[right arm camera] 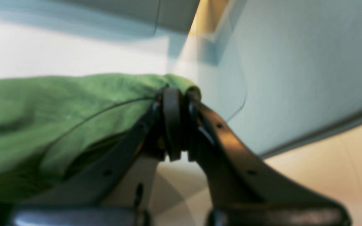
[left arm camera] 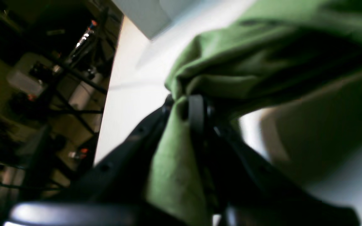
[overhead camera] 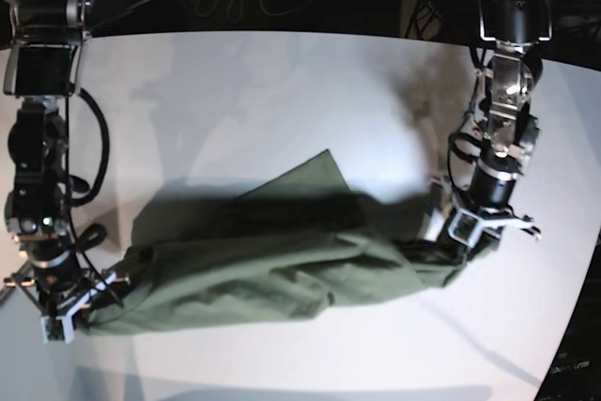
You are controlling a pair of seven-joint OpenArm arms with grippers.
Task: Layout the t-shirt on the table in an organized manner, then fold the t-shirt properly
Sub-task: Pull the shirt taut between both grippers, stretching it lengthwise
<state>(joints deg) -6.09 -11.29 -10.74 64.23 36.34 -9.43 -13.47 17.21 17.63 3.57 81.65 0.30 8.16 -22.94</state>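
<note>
We start with the broad, smooth white surface (overhead camera: 282, 82), which carries everything and has plenty of bare room beyond the garment. Across its near half lies the olive-green, wrinkled cotton t-shirt (overhead camera: 272, 251), stretched into a long sagging band between our two arms, with one loose corner flopped up toward the middle. Our left gripper (left arm camera: 189, 108) has its black fingers pinched tight on a bunched fold at one end; our right gripper (right arm camera: 176, 94) is likewise clamped on the cloth's edge at the other end. We judge the step in hand to be spreading the shirt flat, not yet folding. To do it well, we should keep both pinches firm, draw the ends apart evenly until the sag goes, and lower the cloth so the body settles without new creases. The flopped corner will probably need smoothing before any fold.
</note>
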